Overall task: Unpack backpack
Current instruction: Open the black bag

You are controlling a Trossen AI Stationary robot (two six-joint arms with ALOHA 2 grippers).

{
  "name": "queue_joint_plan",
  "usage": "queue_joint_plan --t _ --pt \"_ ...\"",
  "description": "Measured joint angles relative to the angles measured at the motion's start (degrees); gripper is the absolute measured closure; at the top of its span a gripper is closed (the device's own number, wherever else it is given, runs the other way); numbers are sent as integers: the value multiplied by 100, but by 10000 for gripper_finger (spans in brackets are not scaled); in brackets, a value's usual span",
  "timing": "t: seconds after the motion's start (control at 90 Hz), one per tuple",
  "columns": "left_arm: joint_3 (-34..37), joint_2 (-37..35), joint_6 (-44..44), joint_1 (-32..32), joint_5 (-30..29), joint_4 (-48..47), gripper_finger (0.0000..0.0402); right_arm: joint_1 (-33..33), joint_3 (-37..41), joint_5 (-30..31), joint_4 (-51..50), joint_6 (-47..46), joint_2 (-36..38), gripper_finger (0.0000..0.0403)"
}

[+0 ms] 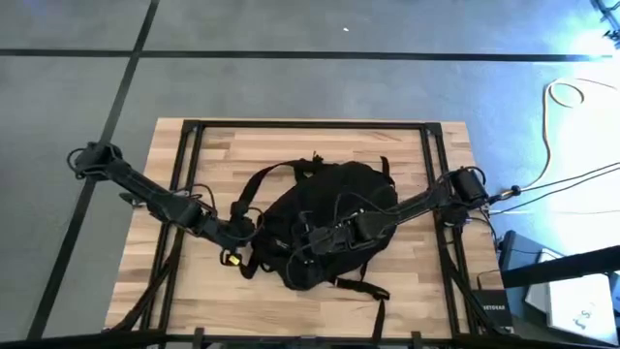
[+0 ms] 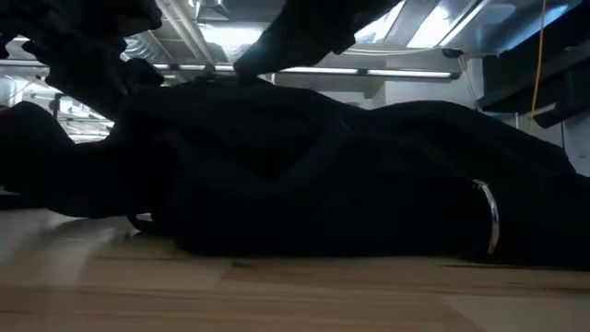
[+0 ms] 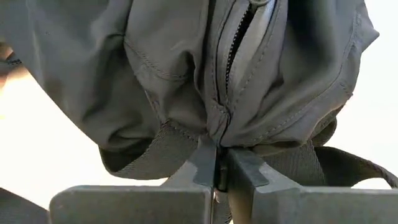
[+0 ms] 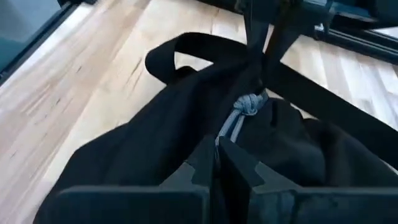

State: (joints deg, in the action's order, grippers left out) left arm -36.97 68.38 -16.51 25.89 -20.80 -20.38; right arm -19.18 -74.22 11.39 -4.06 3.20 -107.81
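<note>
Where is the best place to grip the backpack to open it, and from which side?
Probably the knotted grey zipper cord on the backpack: it stands free of the fabric. Come from above, where the right pincer already sits, shut on it.

A light wooden table [image 1: 194, 145] carries the black backpack [image 1: 329, 208] at its middle.

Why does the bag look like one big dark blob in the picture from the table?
Low view: bright ceiling lights sit behind the large black fabric backpack, so it shows as a silhouette. Left wrist view: the wooden table is washed out white by glare. High view: even light, straps clear.
</note>
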Motion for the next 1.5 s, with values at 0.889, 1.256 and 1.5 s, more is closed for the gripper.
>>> queue_joint_plan --t 0.889,1.256,1.5 --pt "-50 -325 -717 0 -407 -1406 400 -2 -2 550 -1567 -740 0 403" --pt "-50 -761 -2077 0 -266 -2489 400 7 0 1966 -2165 -1087 0 403" --pt "-48 -1122 -2701 0 -101 -2902 400 17 7 2228 -2495 -1266 51 403"
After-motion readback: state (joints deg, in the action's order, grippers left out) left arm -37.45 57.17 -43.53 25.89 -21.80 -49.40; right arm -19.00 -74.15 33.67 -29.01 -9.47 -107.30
